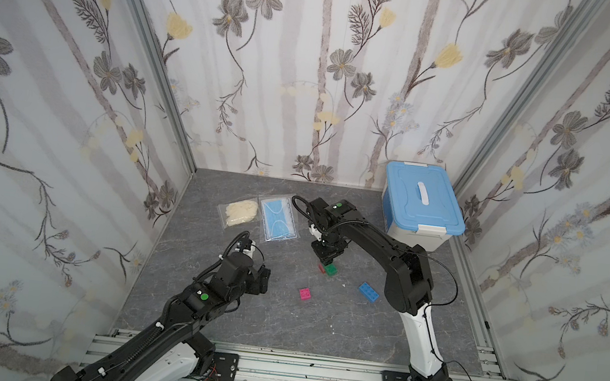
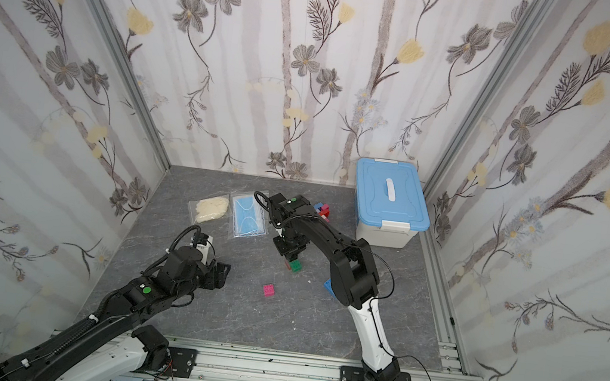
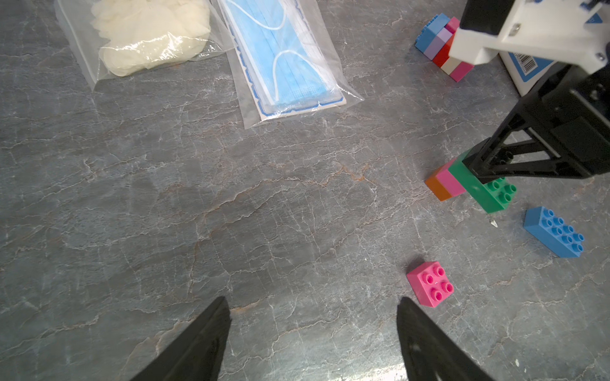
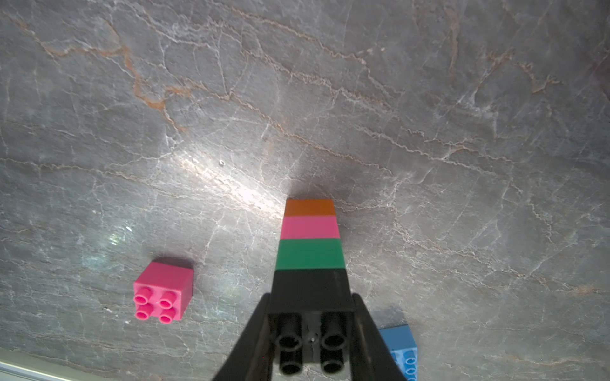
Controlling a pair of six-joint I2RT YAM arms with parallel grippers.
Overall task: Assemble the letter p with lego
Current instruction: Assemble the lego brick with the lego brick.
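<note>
Right: my right gripper [image 1: 328, 260] clenched on the black brick [image 4: 310, 285] capping the green-pink-orange stack [image 4: 309, 237], mid surface [image 1: 243, 309] | Left: my left gripper [image 3: 313, 301] hung spread wide, empty, toward the left edge | Loose: pink brick [image 3: 430, 283] and blue brick [image 3: 554, 232] lay nearer the front edge | Far: second stack [image 3: 444, 46] sat by the box [image 1: 422, 212], far right corner
</note>
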